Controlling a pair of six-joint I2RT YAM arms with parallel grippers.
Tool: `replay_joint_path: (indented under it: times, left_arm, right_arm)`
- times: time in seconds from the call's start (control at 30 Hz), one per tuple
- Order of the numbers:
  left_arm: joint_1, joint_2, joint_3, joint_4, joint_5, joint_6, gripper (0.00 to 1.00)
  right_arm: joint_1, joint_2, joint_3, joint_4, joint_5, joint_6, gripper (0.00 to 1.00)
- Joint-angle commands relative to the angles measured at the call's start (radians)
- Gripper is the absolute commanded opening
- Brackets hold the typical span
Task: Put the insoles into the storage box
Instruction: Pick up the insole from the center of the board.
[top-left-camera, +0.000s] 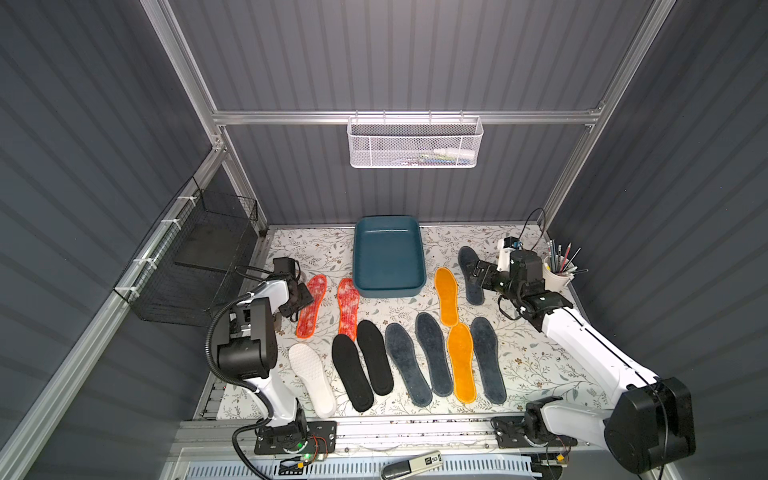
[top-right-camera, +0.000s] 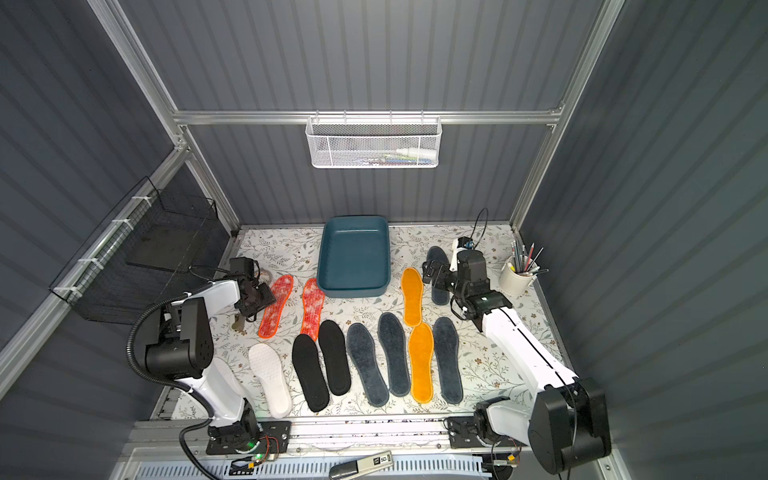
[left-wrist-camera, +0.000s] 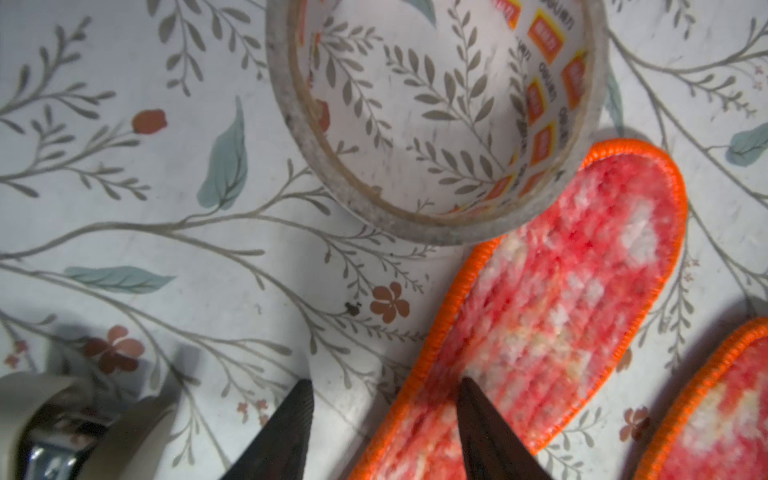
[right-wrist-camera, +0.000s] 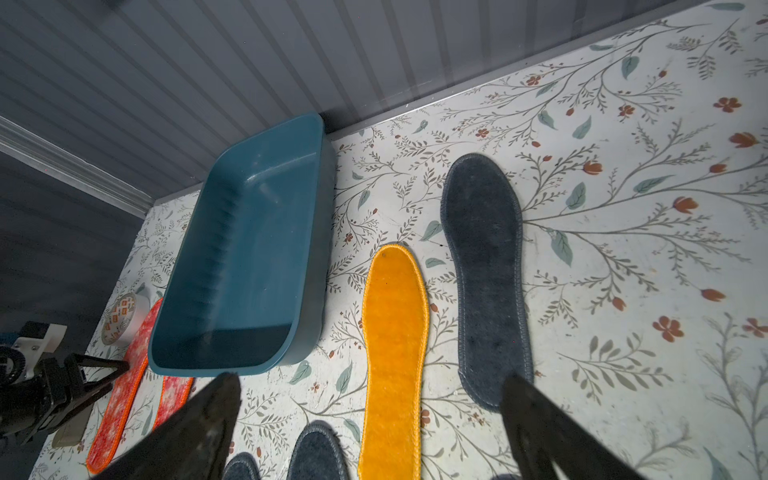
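Note:
The dark teal storage box stands empty at the back middle of the floral table, and it also shows in the right wrist view. Several insoles lie flat in front of it: two red-orange mottled, two black, grey-blue ones, two orange-yellow and a white one. My left gripper is down at the left red-orange insole. Its jaws stand apart astride that insole's orange edge. My right gripper hangs wide open over the back orange-yellow insole and a dark grey insole.
A tape roll lies against the toe of the left red-orange insole. A white cup of pencils stands at the back right. A black wire basket hangs on the left wall and a white mesh basket on the back rail.

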Motion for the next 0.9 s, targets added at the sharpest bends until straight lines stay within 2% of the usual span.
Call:
replay_joint_path:
  times: [0.0,0.57,0.73,0.87]
  left_arm:
    - [0.006,0.023,0.015,-0.040,0.009,-0.009,0.55]
    - [-0.100,0.073,0.035,-0.070,-0.004,-0.019,0.49]
    - [-0.100,0.078,0.034,-0.083,-0.015,-0.018,0.34]
    - [-0.100,0.059,0.037,-0.090,-0.015,-0.017,0.11]
  right_arm:
    - [0.004,-0.018,0.024,-0.006,0.006,0.001,0.99]
    - [0.004,-0.014,0.027,-0.010,0.014,0.000,0.99]
    - [0.004,-0.023,0.021,-0.014,0.024,0.002,0.99]
    - [0.004,-0.027,0.018,-0.013,0.024,0.004,0.99]
